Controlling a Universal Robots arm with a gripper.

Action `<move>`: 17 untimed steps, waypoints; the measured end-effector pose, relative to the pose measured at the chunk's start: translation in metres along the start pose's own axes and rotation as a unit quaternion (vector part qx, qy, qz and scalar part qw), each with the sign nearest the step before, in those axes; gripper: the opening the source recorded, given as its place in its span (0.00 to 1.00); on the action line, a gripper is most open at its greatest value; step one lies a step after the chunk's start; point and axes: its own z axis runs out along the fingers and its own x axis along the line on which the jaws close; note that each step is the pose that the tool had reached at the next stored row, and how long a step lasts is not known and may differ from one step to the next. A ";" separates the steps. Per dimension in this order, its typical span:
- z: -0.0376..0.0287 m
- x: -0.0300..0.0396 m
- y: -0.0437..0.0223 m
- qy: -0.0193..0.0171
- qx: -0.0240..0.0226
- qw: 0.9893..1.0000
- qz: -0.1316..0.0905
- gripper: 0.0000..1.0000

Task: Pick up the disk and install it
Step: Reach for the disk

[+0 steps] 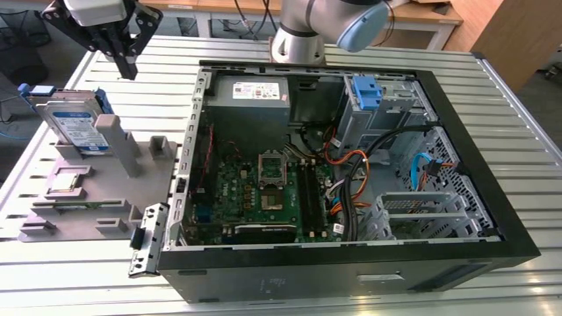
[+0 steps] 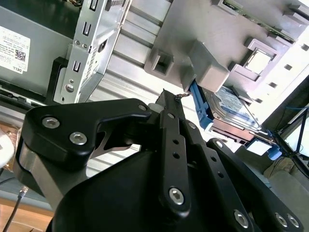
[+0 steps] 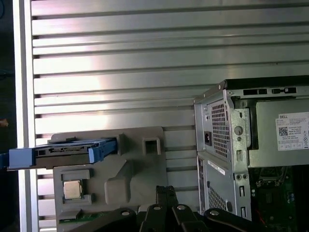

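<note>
Exterior view: approach step. The claw, narrow and empty, hangs over the table; the disk stands on edge in a grey holder at its 7 o'clock, the computer case at the disk's 3 o'clock. Gripping likely calls for widening first. Second wrist view: claw apart from disk. First wrist view: disk's top edge free, bare table beyond

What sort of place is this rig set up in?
Probably a robotics lab bench for PC assembly: a ribbed aluminium tabletop, an open black desktop computer case lying on it, and a grey moulded fixture holding the silver hard disk with blue rails.
</note>
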 end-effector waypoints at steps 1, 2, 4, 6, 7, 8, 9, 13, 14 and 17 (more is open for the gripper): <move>0.0000 0.0012 -0.0001 0.000 0.000 1.000 0.000 0.11; 0.0000 0.0024 -0.0002 0.000 0.000 1.000 0.000 0.11; 0.0000 0.0045 -0.0003 0.000 0.000 1.000 0.000 0.11; 0.0000 0.0065 -0.0005 0.000 0.000 1.000 0.000 0.11; 0.0001 0.0074 -0.0006 0.000 0.000 1.000 0.000 0.11; 0.0000 0.0084 -0.0007 0.000 0.000 1.000 0.000 0.11; 0.0000 0.0094 -0.0007 0.000 0.000 1.000 0.000 0.11; 0.0000 0.0132 -0.0010 0.000 0.000 1.000 0.000 0.11; 0.0000 0.0140 -0.0011 0.000 0.000 1.000 0.000 0.11; -0.0001 0.0164 -0.0013 0.000 0.000 1.000 0.000 0.11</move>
